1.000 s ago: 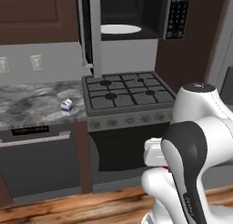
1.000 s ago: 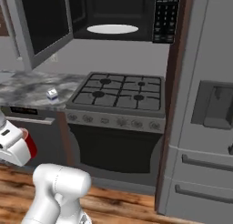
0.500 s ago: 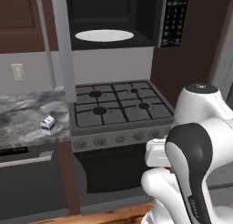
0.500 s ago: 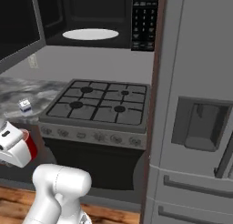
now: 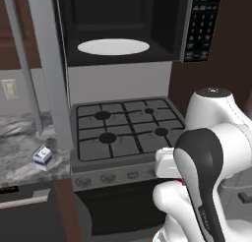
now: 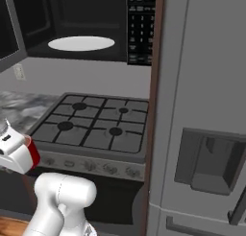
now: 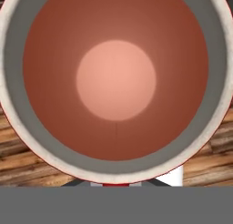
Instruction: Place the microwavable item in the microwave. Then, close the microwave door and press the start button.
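Cup, red and open-topped, sits right at the hand, mouth toward the camera, above wood floor. Jaws apparently clamped on it, contact hidden. It looks light, rigid and smooth; hold the wall firmly. Beyond: stove, then microwave, door open, turntable bare.
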Controlling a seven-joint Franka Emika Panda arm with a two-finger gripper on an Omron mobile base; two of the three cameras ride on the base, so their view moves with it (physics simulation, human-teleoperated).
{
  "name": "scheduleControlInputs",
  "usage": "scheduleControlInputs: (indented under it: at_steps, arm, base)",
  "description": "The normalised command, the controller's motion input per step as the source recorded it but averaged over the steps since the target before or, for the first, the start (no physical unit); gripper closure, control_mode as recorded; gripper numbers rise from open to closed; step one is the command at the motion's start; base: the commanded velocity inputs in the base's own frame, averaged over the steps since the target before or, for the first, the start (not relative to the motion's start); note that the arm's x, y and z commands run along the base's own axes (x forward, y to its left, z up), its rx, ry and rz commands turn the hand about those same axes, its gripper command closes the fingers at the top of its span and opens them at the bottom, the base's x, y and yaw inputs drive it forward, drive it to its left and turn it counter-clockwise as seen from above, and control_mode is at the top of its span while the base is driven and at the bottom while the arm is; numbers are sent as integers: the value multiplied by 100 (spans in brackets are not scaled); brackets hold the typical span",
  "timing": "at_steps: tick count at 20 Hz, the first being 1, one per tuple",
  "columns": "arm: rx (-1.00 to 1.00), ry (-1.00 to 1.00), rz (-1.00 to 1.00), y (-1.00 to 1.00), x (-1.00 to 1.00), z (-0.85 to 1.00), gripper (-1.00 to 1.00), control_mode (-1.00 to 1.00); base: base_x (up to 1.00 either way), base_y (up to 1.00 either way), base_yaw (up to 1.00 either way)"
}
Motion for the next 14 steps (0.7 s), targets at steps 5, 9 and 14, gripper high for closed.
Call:
scheduleControlInputs:
  at_steps: [5, 9, 14]
  arm:
    - [0, 0, 0, 0, 0, 0, 100, 100]
    - [0, 0, 0, 0, 0, 0, 100, 100]
    - [0, 0, 0, 0, 0, 0, 100, 100]
  base:
    - [43, -7, 3]
    - [32, 0, 9]
    - [37, 0, 15]
